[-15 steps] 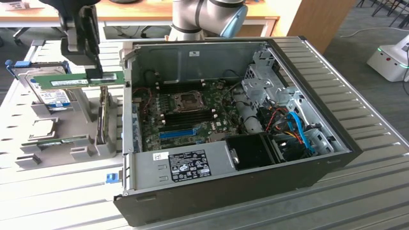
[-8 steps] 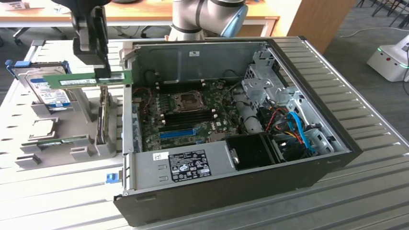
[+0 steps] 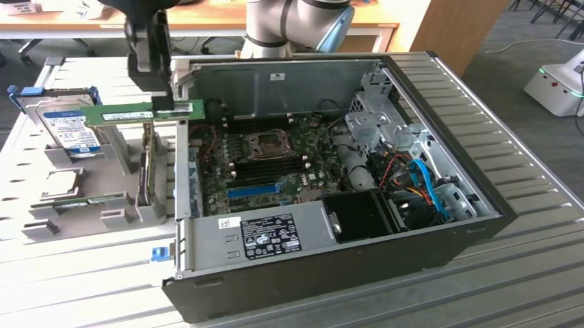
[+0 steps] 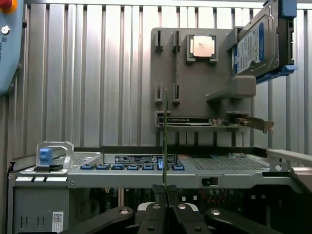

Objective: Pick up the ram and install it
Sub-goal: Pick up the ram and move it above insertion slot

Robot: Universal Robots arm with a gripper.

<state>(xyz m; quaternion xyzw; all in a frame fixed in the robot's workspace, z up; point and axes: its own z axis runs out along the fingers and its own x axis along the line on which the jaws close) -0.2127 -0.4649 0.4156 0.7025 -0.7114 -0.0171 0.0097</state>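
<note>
We see the ram [image 3: 123, 114], a thin, flat green board with small dark chips, hanging level above the grey plastic holder [image 3: 114, 147]. It is just beside the open black computer case [image 3: 438, 225] on the ribbed metal worktop [image 3: 520, 280]. The tool [image 4: 165, 191] has its dark jaws drawn narrow on the ram, pinching it a little off centre.

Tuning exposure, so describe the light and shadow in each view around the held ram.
Exterior view: even light on the ram and the table, while the computer case is darkest around its fan shroud. Wrist view: the ram, edge-on in the gripper, reads as a dark line against the pale holder.
</note>
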